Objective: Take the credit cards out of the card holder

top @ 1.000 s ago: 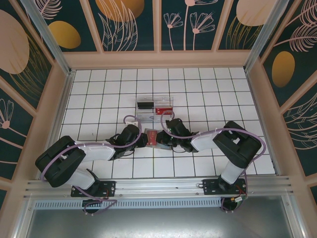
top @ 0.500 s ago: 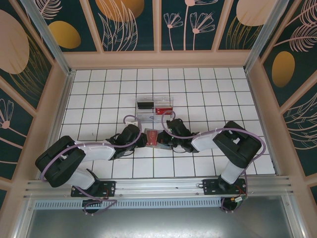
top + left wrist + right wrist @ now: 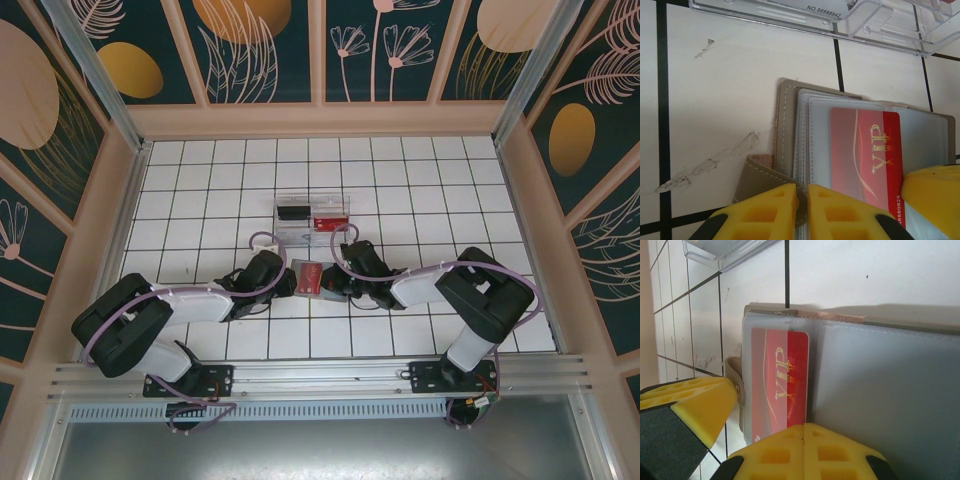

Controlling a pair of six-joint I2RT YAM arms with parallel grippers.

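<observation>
The likeliest failure here is the whole card holder (image 3: 306, 277) sliding with the card instead of giving it up. The left fingers (image 3: 765, 212) are all but closed, pinching only the holder's small side tab (image 3: 765, 172). That strap is soft and stitched, so it could bend or slip free if the card drags. The right fingers (image 3: 830, 442) are pressed fully together, with their tips set at the near end of the red VIP card (image 3: 865, 155). Whether they nip its edge or merely bear down on it, I cannot tell. If they catch the clear sleeve along with the card, a pull would probably lift or buckle the plastic. If they rest on the glossy face alone, they may skid.

The holder lies open and flat on the white tiled tabletop (image 3: 200, 200), between the two arms and just in front of the clear plastic tray (image 3: 313, 217). Its cover is a matte grey-beige material with pale stitching along the rim and a raw pinkish edge at the fold. Inside are several thin, translucent sleeves (image 3: 925, 130), layered and slightly frosted. The card is a stiff, smooth rectangle in two tones of red with gold lettering and a printed number. The fingers are yellow blocks with moulded recesses. The tiles show scuff marks beside the holder.
</observation>
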